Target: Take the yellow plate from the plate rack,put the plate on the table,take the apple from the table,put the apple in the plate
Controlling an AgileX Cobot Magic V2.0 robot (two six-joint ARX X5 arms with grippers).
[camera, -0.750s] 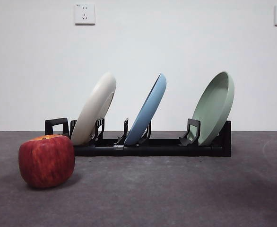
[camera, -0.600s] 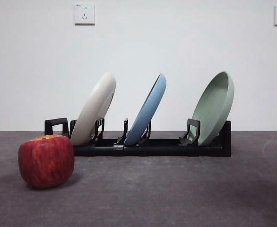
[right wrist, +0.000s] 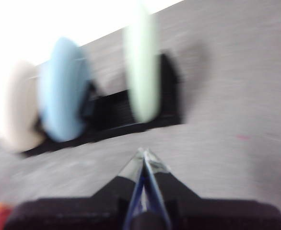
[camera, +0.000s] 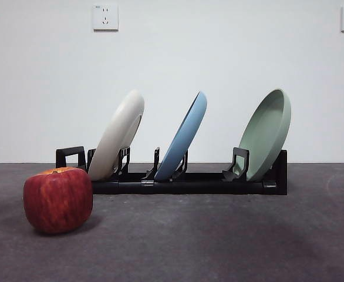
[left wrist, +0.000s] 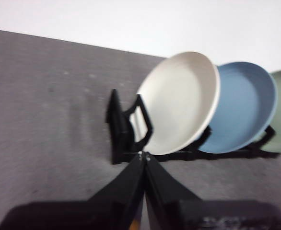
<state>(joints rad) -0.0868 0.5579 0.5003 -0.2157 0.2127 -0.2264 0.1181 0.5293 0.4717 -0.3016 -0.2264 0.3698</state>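
**Mei:** Dark grey, grainy desk (camera: 219, 247) fills the foreground, bare wall behind. What sits nearest?

**Jon:** Nearest in the front view is the blocky deep-red apple (camera: 58, 200), resting on the desk, nothing touching it. In the right wrist view an orange-red smear at the corner may be the same apple, beside that arm's body; too blurred to be sure.

**Mei:** And the pincers?

**Jon:** The left pincer (left wrist: 144, 155) has its black jaws pressed together to a point, holding nothing. Just beyond its tip stands the long black slotted plate rack (left wrist: 126, 136). The right pincer (right wrist: 144, 153) is likewise closed and empty, and the rack lies well ahead of it.

**Mei:** The plate?

**Jon:** The cream, matte round plate with a raised rim (left wrist: 181, 103) leans in the rack's end slot, ahead of the left pincer and apart from it. Farther along are the blue round plate (left wrist: 243, 108) and the sage-green round plate (camera: 267, 134).

**Mei:** So, progress?

**Jon:** None done, I judge. Lifting the plate out, laying it on the desk, then picking and placing the apple all remain.
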